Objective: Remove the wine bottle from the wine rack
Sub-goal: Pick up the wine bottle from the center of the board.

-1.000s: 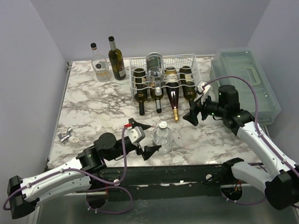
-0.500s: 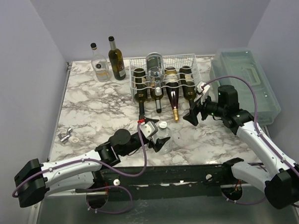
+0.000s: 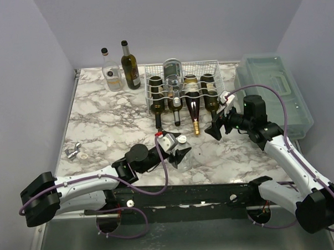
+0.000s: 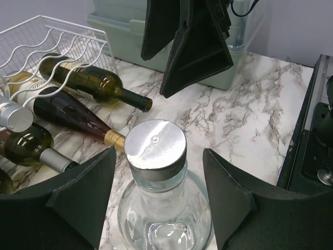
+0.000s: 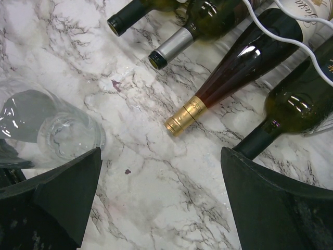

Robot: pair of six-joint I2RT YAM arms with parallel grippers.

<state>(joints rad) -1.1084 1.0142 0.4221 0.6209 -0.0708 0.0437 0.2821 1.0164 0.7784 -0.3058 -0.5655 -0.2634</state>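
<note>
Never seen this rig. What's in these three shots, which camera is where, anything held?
Two robot arms bolted at the table's near edge. The wide shot is from a fixed camera above and behind them; the other two come from cameras on each wrist. On the marble table: a white wire wine rack with bottles lying in it, two upright bottles at back left, a plastic box at right. The left end effector is open, fingers either side of a clear capped bottle standing near the front. The right end effector hangs open by the bottle necks. Nothing is gripped.
</note>
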